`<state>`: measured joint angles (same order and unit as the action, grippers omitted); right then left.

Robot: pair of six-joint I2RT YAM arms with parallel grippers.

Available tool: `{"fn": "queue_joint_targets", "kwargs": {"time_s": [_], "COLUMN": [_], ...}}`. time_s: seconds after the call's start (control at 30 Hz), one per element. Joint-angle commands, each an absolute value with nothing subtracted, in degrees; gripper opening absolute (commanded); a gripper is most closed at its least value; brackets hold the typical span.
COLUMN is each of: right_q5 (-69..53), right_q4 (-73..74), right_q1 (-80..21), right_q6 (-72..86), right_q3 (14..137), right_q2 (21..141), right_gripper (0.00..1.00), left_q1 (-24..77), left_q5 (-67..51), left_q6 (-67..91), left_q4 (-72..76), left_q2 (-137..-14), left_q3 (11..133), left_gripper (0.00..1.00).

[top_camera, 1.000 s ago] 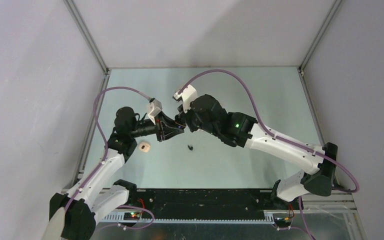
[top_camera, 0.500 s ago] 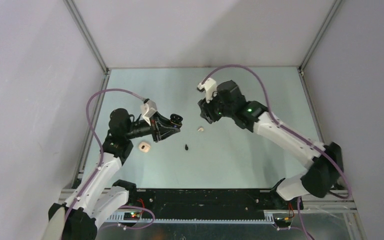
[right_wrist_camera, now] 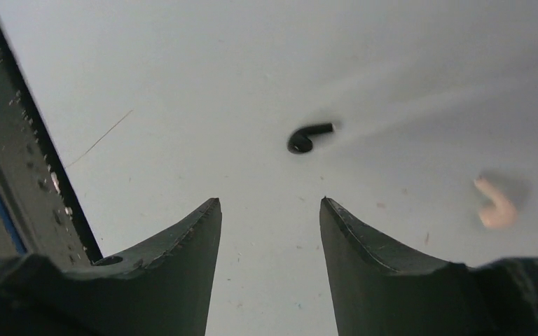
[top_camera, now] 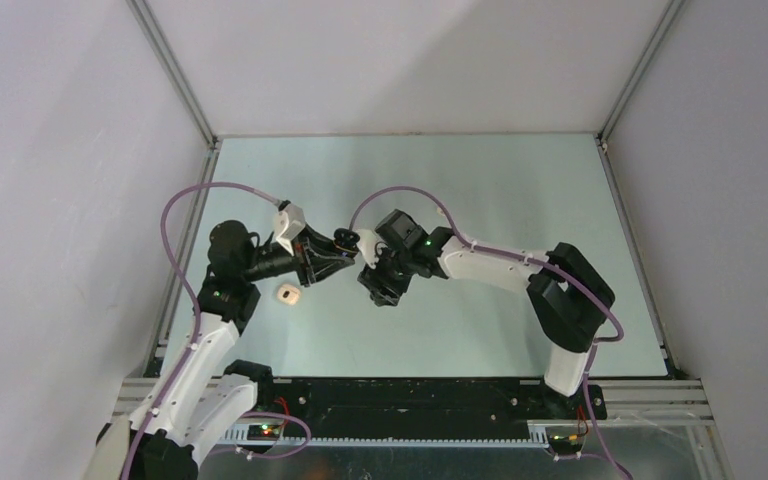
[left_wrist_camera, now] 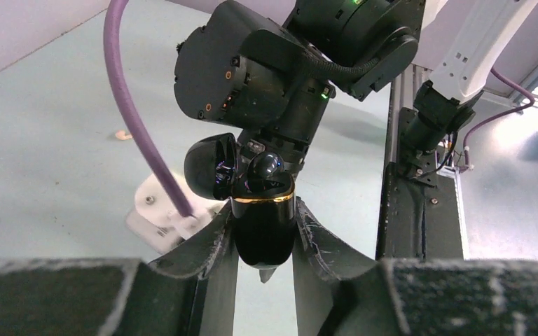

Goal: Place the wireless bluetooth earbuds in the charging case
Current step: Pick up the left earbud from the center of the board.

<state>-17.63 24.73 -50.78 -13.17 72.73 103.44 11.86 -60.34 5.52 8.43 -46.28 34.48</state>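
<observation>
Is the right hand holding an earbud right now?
No, the right hand is open and empty, with the black earbud and the beige earbud lying on the table ahead of it.

Bare table (right_wrist_camera: pixel 252 84) lies open between right gripper (right_wrist_camera: pixel 270 204) and black earbud (right_wrist_camera: pixel 307 138) just ahead, beige earbud (right_wrist_camera: pixel 496 206) well aside; left gripper (left_wrist_camera: pixel 265 220), clamping black case (left_wrist_camera: pixel 263 241), crowds right wrist (left_wrist_camera: pixel 252 77) closely.

Black, beige and pale green

The case (left_wrist_camera: pixel 263 231) is glossy black with a thin gold band; its lid (left_wrist_camera: pixel 210 168), at ten o'clock of it, is black too. On the pale green table (right_wrist_camera: pixel 182 84) lie one black earbud (right_wrist_camera: pixel 308 137) and, at four o'clock of it, a beige earbud (right_wrist_camera: pixel 497 208). My cable (left_wrist_camera: pixel 136 119) is purple.
</observation>
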Motion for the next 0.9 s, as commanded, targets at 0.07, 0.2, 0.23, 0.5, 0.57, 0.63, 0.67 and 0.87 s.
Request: {"fn": "queue_joint_targets", "kwargs": {"time_s": [0.07, 0.2, 0.23, 0.5, 0.57, 0.63, 0.67, 0.87], "right_q5": [-34.06, -39.79, -40.20, -41.98, -41.72, -40.42, -39.02, -32.71], "right_q4": [19.93, 20.81, 20.78, 19.08, 18.63, 17.90, 17.26, 12.77], "right_q1": [-46.55, -45.86, -45.83, -45.86, -45.90, -46.31, -46.78, -48.34], "right_q6": [-34.39, -44.88, -46.13, -59.65, -62.29, -64.31, -65.03, -64.91], "right_q3": [69.98, 68.46, 68.44, 68.50, 68.49, 68.48, 68.51, 68.65], "right_q2": [101.85, 102.84, 103.23, 105.63, 106.28, 107.12, 107.73, 110.28], "right_gripper": [0.59, 0.60, 0.61, 0.63, 0.64, 0.64, 0.64, 0.63], "left_q1": [11.23, 10.97, 10.89, 10.07, 9.76, 9.44, 9.29, 8.62], "left_q5": [-63.27, -64.14, -64.24, -66.88, -67.33, -67.91, -68.20, -68.56], "left_q6": [4.31, 4.38, 4.39, 2.60, 1.09, 0.24, 0.12, 0.09], "left_q4": [8.69, 8.48, 8.50, 5.59, 3.19, 1.54, 1.07, 0.88], "left_q2": [-45.31, -45.08, -45.09, -44.17, -43.77, -43.51, -43.35, -43.22], "left_q3": [36.71, 36.88, 36.90, 38.62, 39.50, 40.18, 40.26, 40.34], "left_gripper": [0.00, 0.00, 0.00, 0.00, 0.00, 0.00, 0.00, 0.00]}}
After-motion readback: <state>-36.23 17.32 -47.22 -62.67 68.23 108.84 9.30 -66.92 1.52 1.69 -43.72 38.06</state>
